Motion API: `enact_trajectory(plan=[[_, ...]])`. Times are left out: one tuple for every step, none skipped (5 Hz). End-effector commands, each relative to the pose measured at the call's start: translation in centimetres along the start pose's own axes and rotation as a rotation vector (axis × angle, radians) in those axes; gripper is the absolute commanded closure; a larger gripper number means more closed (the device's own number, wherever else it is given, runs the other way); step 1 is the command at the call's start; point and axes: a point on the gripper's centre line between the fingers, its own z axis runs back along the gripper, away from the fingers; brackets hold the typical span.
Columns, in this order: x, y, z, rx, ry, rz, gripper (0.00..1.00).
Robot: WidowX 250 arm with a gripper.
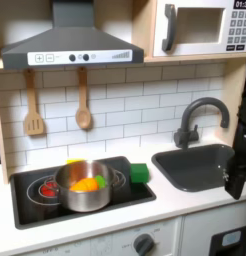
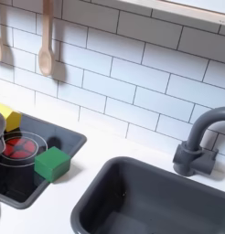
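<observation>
Gripper (image 1: 238, 178) at the first exterior view's right edge, dark, by the sink (image 1: 185, 172); can't tell if clenched or released. Nearest: faucet (image 1: 198, 118) behind sink. Farther left, green block (image 1: 140, 172) on stovetop (image 1: 135, 190), beside pot (image 1: 83, 186) holding orange food (image 1: 85, 184).

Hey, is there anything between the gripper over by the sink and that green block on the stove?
Nothing visible does. In the first exterior view the gripper is at the right edge and the green block on the cooktop's right side. Only the sunken sink lies between, with the faucet behind that line.
</observation>
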Motion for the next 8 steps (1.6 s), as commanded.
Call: enact_trajectory(plan=[[3.4, -0.2, -0.7, 0.006, -0.018, -0.016, 0.0], [5.2, -0.2, -0.7, -0.006, -0.028, -0.015, 0.0], [7.4, 0.4, -1.0, 0.005, -0.037, 0.014, 0.0], [9.0, 1.1, -1.3, 0.008, -0.057, 0.024, 0.0], [10.7, 2.3, -1.2, 0.019, -0.081, 0.042, 0.0], [12.2, 3.5, -1.1, 0.022, -0.103, 0.045, 0.0], [14.5, 4.8, -1.4, 0.02, -0.128, 0.04, 0.0], [16.8, 5.6, -2.0, 0.019, -0.142, 0.02, 0.0]])
